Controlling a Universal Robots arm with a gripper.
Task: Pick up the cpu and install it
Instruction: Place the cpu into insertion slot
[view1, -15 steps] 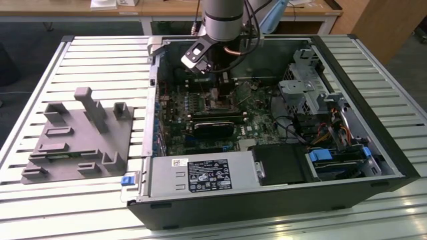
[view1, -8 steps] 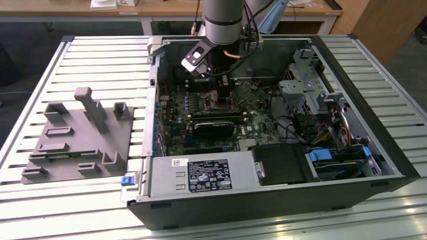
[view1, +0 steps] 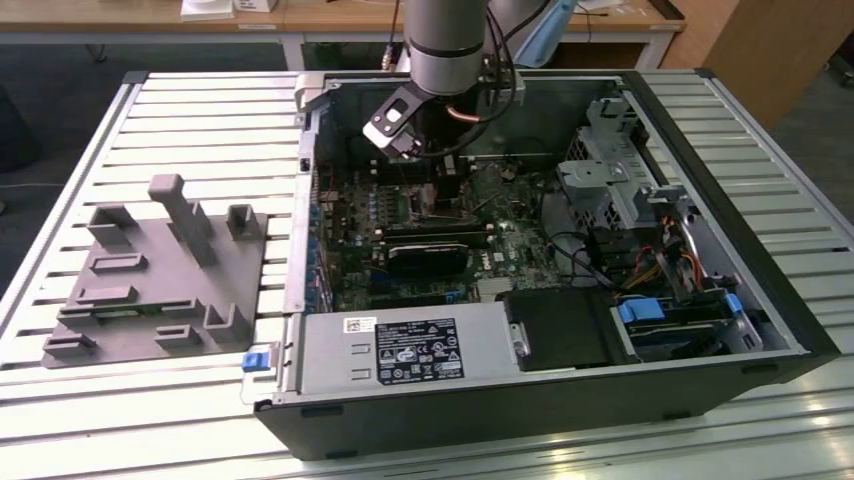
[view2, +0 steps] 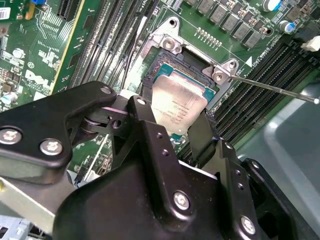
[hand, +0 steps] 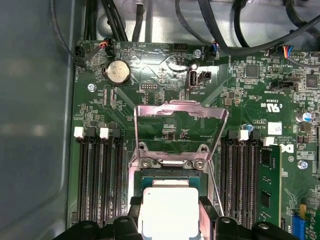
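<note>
**Silver cpu at the socket, frame open**

Black fingers of the gripper pinch the cpu by two opposite edges, one finger on each, right over the socket.

Picking up looks done and placing is under way (whether the chip lies fully seated in the socket I cannot tell). Not yet done, by my judgement:
- The cpu is not released.
- The metal frame stands raised at the socket's edge.
- The thin levers are swung out beside the socket.

Counted:
- one cpu
- one socket
- one frame
- two levers
- one gripper with two fingers
- one case around the socket
- one grey tray on the desk, well apart from the socket
</note>
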